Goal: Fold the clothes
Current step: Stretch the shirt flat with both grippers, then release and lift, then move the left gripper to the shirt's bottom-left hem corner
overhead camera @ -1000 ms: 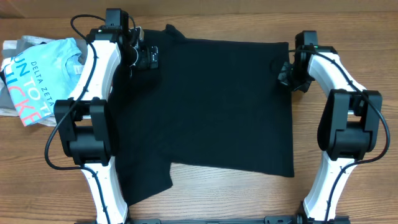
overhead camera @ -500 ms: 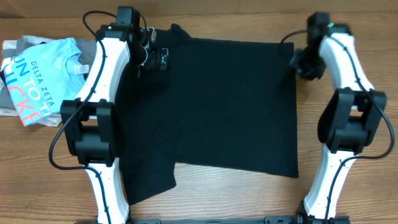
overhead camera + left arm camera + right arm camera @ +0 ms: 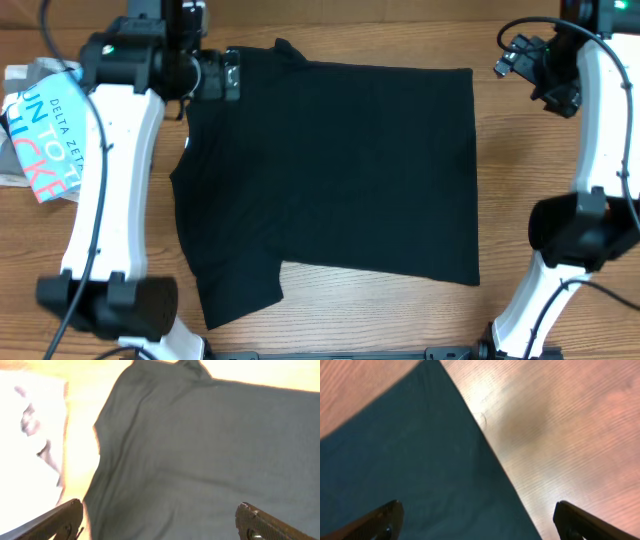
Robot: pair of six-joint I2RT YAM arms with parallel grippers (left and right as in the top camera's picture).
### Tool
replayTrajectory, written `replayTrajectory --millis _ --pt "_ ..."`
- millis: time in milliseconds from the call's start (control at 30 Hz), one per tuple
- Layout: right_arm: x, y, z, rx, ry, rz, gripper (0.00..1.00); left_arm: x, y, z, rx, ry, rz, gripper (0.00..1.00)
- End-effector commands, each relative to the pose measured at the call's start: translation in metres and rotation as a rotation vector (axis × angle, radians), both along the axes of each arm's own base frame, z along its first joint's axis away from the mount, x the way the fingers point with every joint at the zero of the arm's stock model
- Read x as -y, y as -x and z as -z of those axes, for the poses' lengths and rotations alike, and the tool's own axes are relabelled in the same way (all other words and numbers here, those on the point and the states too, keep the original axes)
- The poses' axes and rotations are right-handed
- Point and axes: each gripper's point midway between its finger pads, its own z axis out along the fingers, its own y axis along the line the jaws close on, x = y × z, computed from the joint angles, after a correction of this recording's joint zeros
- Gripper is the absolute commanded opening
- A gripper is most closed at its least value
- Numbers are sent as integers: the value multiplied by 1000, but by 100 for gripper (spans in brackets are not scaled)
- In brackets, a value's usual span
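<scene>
Black fabric covers the middle of the wooden table (image 3: 400, 320): the T-shirt (image 3: 340, 170) lies spread flat, its far-right corner square and a flap of cloth jutting out at the near-left corner. Left gripper (image 3: 218, 78) hangs over the shirt's far-left edge, jaws spread wide with nothing between them; its wrist camera shows the two fingertips (image 3: 65, 517) far apart above smooth dark cloth. Right gripper (image 3: 512, 62) sits off the shirt, beside the far-right corner and over bare wood, jaws likewise wide and empty, the shirt's edge running diagonally below it in its own view. At the table's left edge lies a light-blue printed T-shirt (image 3: 50, 115) on a grey garment (image 3: 35, 72).
</scene>
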Motion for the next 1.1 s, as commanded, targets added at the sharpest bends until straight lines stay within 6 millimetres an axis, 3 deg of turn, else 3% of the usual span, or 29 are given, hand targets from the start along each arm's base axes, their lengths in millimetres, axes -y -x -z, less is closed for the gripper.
replayTrajectory --millis 0,133,267,400,500,567,733,867,1067 --pt "-8 17 -53 125 -4 3 100 -26 24 -3 -52 -68 -149 100" --pt "-17 38 -76 170 2 -23 100 -37 51 5 -158 -99 -242 100" --pt "-30 71 -82 160 3 -60 100 -52 72 9 -223 -149 -368 100" --pt "-39 112 -68 109 -6 -70 100 -57 85 8 -255 -171 -407 100" --pt "-41 131 -51 118 -4 -70 100 -58 96 3 -254 -165 -422 100" --pt "-41 139 -41 128 -3 -70 100 -59 105 -1 -240 -154 -442 100" --pt "-48 154 -5 142 -37 -49 100 -52 152 -6 -200 -76 -438 100" --pt "-51 155 21 110 -59 -54 100 -33 186 19 -222 48 -411 100" --pt "-51 154 42 86 -60 -57 100 -18 236 90 -371 124 -414 100"
